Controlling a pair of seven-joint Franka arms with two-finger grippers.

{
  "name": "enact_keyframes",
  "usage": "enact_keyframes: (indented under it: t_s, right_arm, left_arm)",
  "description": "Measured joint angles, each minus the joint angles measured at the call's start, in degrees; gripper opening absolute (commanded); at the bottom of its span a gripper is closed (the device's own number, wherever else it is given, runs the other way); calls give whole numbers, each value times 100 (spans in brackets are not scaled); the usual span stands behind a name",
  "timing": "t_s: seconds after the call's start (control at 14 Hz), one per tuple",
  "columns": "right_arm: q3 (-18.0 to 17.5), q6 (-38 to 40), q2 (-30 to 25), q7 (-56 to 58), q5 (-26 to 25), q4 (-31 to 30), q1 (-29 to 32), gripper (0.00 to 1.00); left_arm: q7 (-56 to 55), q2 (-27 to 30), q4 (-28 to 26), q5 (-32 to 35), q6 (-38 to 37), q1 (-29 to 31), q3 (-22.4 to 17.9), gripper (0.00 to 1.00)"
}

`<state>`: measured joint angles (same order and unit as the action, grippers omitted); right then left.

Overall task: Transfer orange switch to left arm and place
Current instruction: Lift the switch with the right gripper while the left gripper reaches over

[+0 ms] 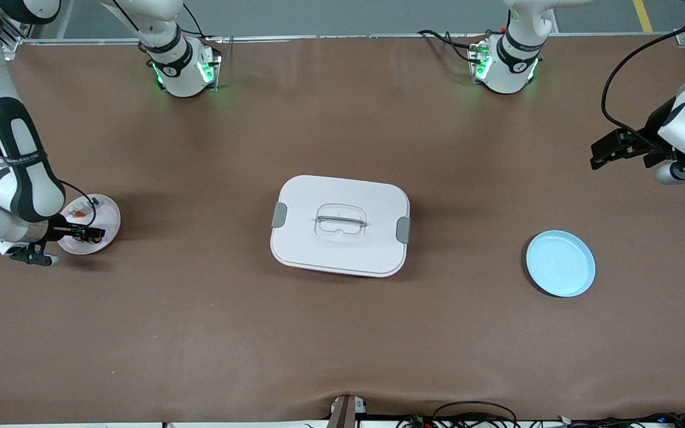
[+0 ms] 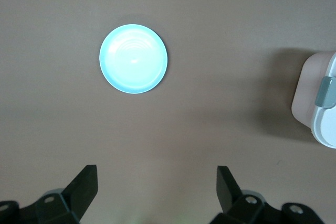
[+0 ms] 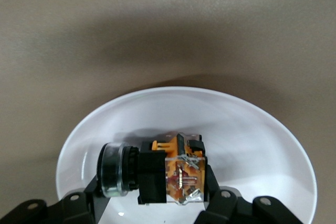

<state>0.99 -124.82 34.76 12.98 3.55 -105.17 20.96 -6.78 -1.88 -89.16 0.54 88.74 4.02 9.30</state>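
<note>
Even overhead light, bright; soft shadows spread beside the large white lidded plastic box [image 1: 340, 224] and round pale-blue plate [image 1: 560, 263] on the matte brown table [image 1: 342, 333]; plate glares w/ washed-out centre in left wrist view [image 2: 134, 59]; right wrist view dimmer, foreground slightly soft.

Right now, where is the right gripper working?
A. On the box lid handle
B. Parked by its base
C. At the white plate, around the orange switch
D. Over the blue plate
C. In the right wrist view the right gripper has its fingers on either side of the orange switch lying in the white plate; the left gripper waits, open.
</note>
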Motion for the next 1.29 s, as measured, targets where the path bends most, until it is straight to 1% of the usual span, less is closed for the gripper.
enact_keyframes:
  t_s: [0.22,0.36,0.57,0.72,0.86,1.08,1.29]
  right_arm:
    - [-27,851,-19,-32,3,464,-68,0]
    - [-33,1329,-153,-291,5,746,-162,0]
    - [-41,1816,-582,-912,10,857,-416,0]
    - [-48,2044,-780,-1269,70,858,-544,0]
    - [-53,2333,-880,-1546,293,890,-638,0]
    - [-64,2921,-1022,-2229,511,1165,-896,0]
    - [-77,3551,-1283,-3072,1086,1375,-1233,0]
  left_arm:
    - [0,-8,-1,0,12,0,0,100]
    - [0,-8,-1,0,23,0,0,100]
    - [0,-8,-1,-8,69,-33,8,100]
    - [2,-10,-2,-46,215,-158,25,100]
    - [2,-15,-3,-250,396,-319,59,100]
    - [2,-57,-24,-754,733,-558,86,100]
    - [2,-144,-143,-1173,1141,-900,96,100]
